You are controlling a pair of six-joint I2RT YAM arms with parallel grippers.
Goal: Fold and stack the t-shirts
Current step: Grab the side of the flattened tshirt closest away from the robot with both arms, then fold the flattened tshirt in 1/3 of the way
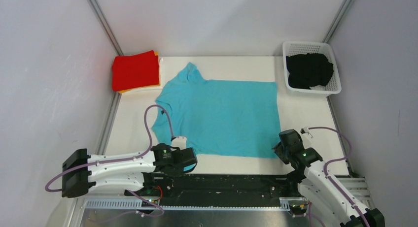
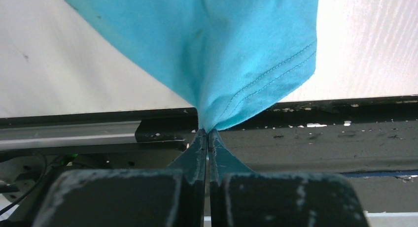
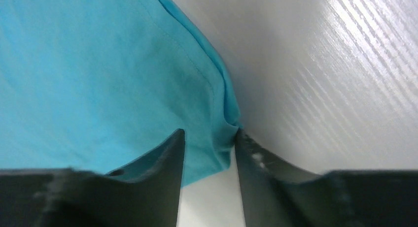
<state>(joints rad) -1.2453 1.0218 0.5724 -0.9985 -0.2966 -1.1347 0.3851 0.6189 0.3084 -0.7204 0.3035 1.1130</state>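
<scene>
A turquoise-blue t-shirt [image 1: 222, 116] lies spread flat on the white table, collar toward the far left. My left gripper [image 2: 207, 133] is shut on its near-left corner [image 2: 217, 64], and the cloth fans up from the pinched tips; in the top view the left gripper [image 1: 193, 155] sits at the table's near edge. My right gripper [image 3: 209, 133] straddles the near-right corner [image 3: 217, 138] with the jaws apart; cloth lies between them and bunches against the right finger [image 3: 251, 153]. From above, the right gripper [image 1: 277, 149] is at that corner. A folded red t-shirt [image 1: 135, 69] tops a stack at the far left.
A white lattice basket [image 1: 308, 44] at the far right holds a crumpled black t-shirt [image 1: 309, 69]. Orange and white edges [image 1: 157, 57] show under the red one. A black rail [image 1: 226, 180] runs along the table's near edge between the arm bases. Grey walls enclose three sides.
</scene>
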